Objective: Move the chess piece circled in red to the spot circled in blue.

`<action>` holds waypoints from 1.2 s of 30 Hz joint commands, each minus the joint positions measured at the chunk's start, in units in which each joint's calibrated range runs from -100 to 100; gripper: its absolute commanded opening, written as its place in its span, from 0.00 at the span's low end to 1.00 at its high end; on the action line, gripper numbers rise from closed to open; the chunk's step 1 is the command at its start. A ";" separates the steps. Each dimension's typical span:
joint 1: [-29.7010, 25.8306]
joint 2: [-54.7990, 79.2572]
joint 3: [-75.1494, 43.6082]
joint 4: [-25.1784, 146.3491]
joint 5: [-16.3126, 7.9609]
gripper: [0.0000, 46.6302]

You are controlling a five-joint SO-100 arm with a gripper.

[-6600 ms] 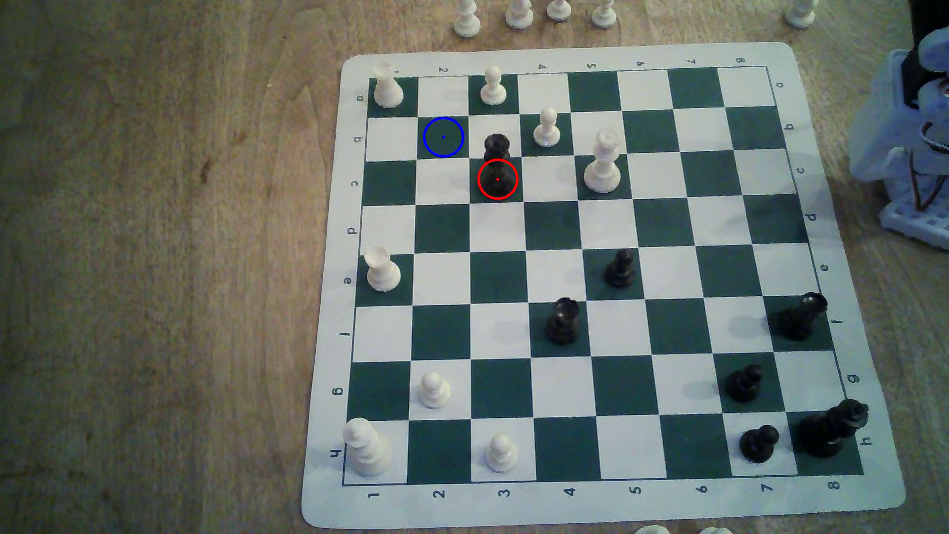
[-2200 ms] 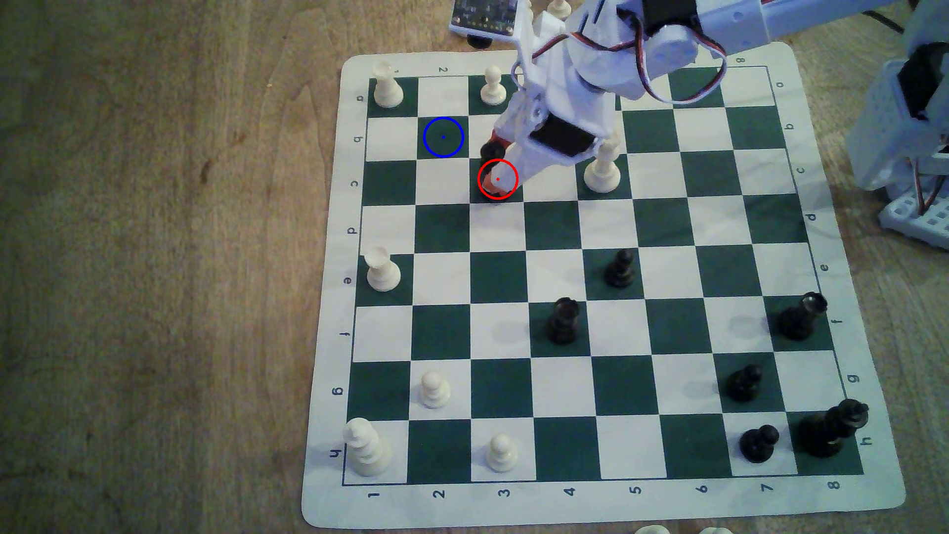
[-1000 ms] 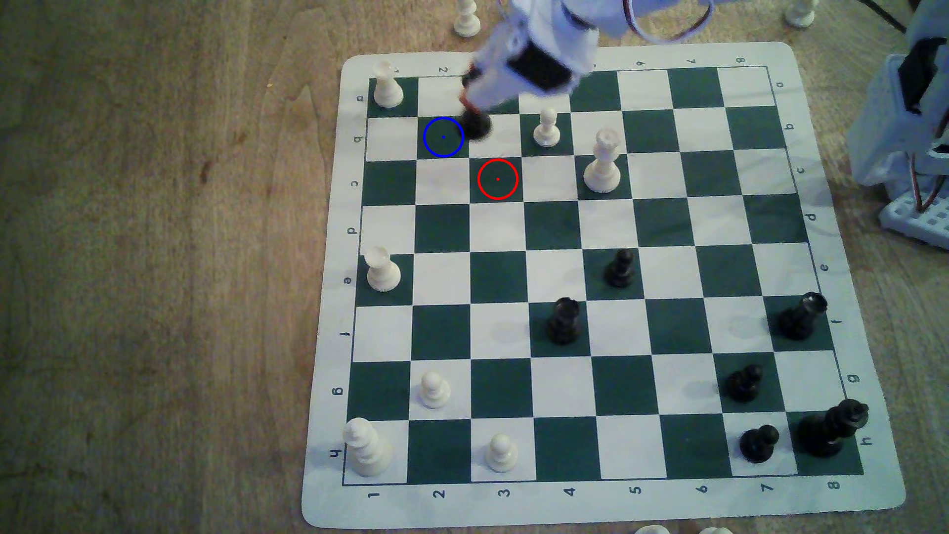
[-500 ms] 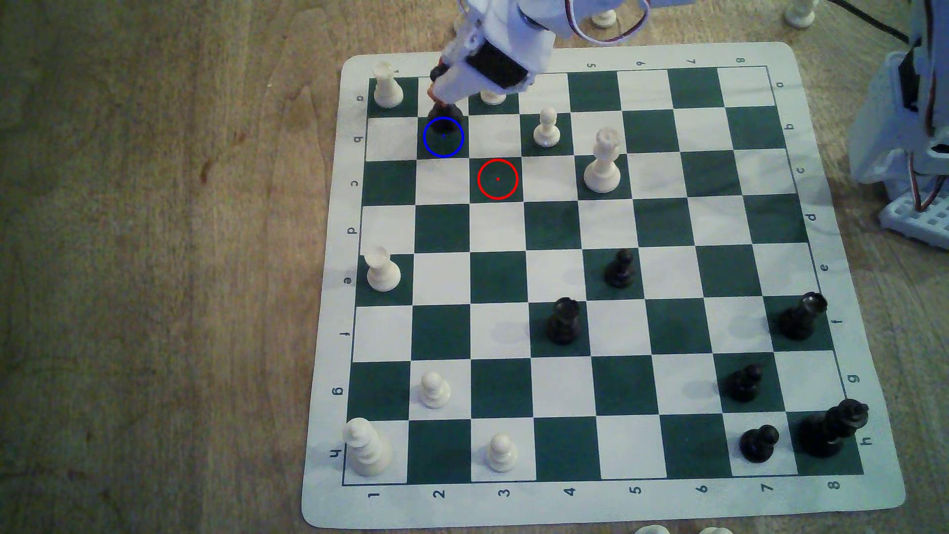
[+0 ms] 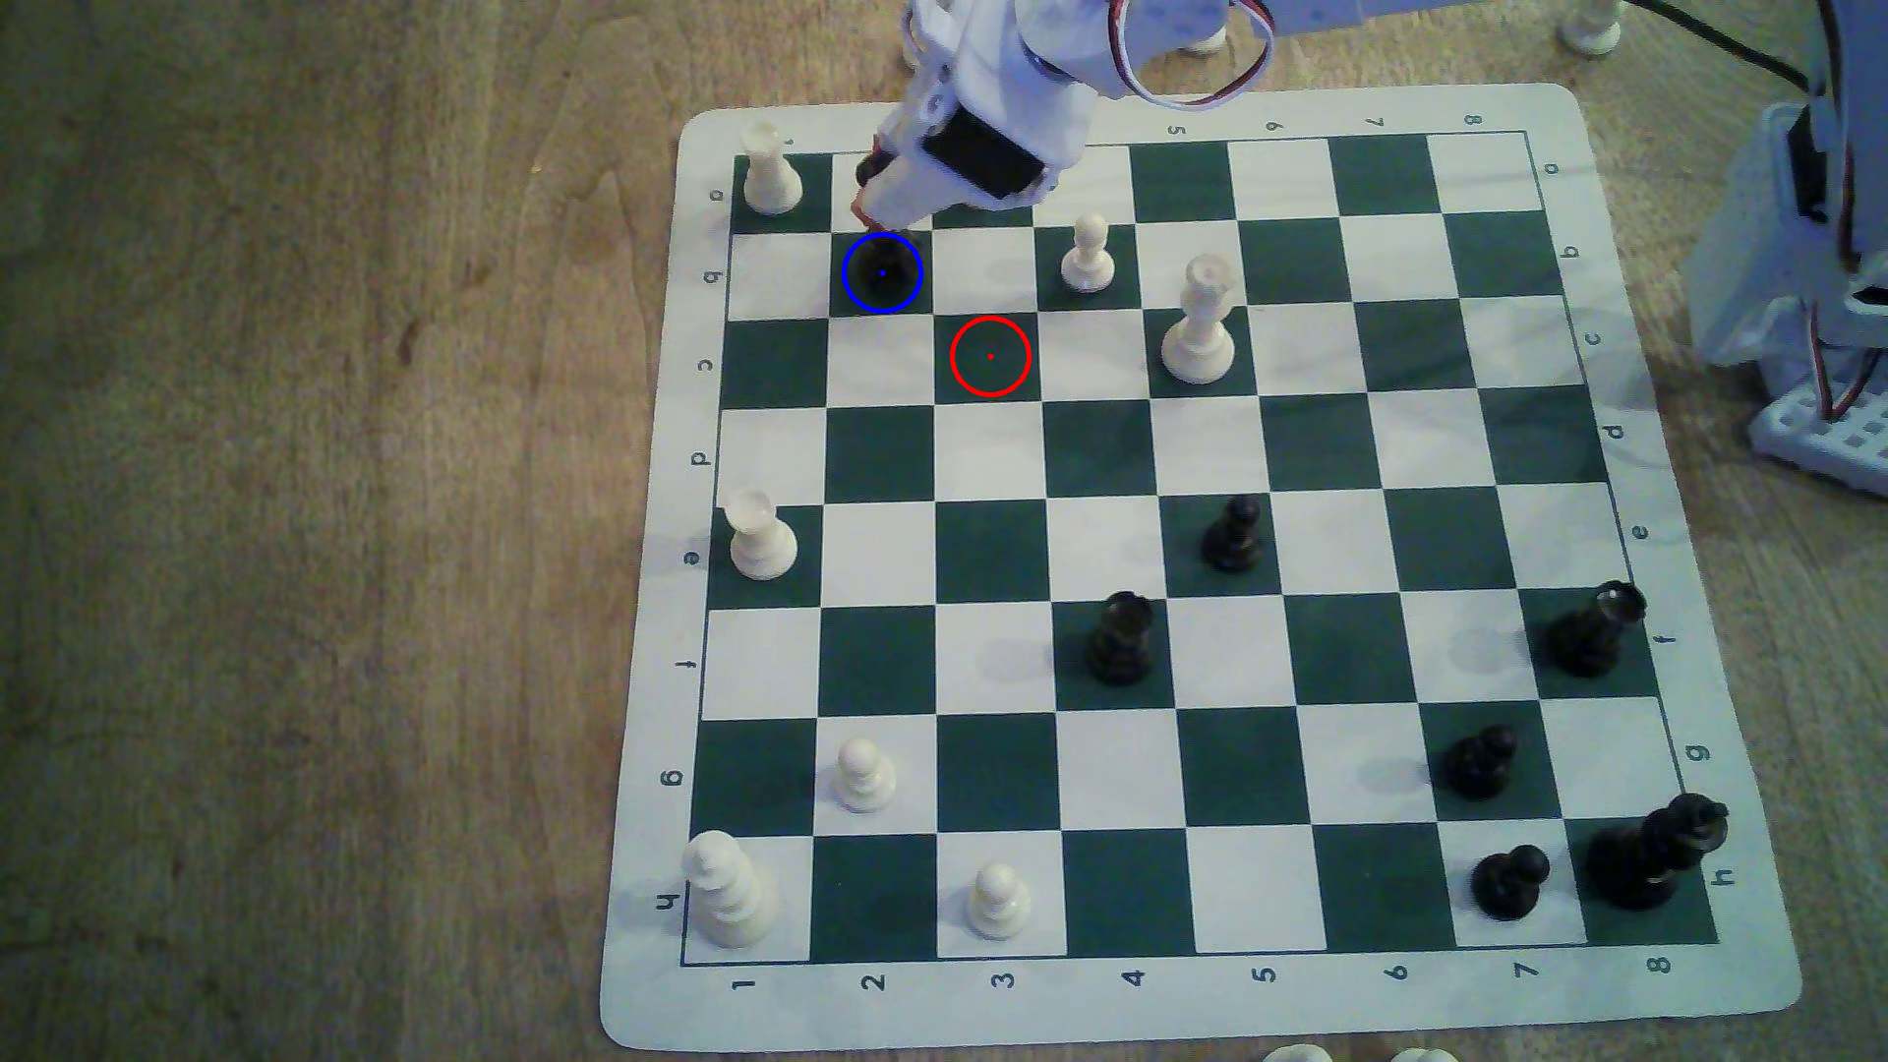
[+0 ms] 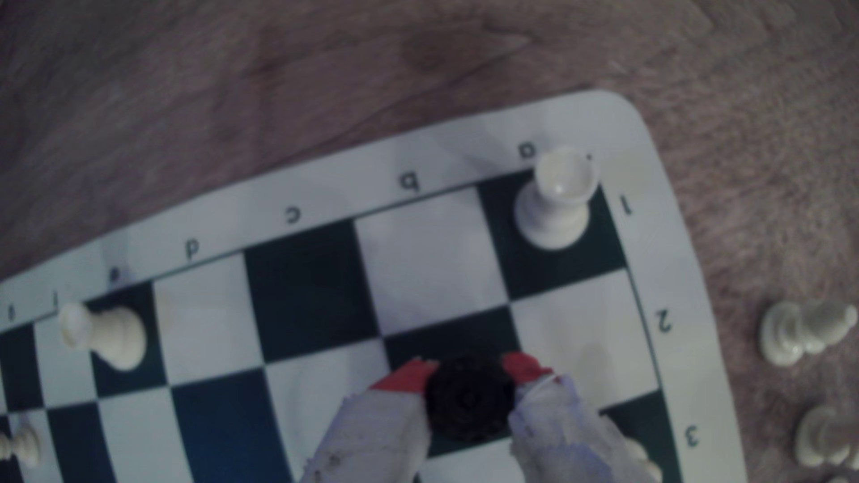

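The black chess piece [image 6: 469, 401] is pinched by the red-tipped gripper [image 6: 469, 371] over the blue-ringed square [image 5: 856, 298]; tipping is risked if released crookedly.

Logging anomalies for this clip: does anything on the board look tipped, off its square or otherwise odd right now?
Nothing stands out. The black plastic chess piece with the wide blunt head sits inside the blue-ringed dark green square, between the red-tipped pincer. The other pieces stand upright, like the white rook in the corner.
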State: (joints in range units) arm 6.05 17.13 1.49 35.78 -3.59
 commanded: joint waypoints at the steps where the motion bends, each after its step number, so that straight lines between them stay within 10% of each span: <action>1: -0.38 -1.60 -6.48 -1.30 0.24 0.01; 17: -0.38 0.78 -6.75 -1.22 0.20 0.01; 23: -0.22 0.52 -5.21 -0.23 0.24 0.50; 36: 0.95 -14.16 9.57 1.49 1.95 0.53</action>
State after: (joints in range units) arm 6.49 16.97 5.74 36.89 -2.03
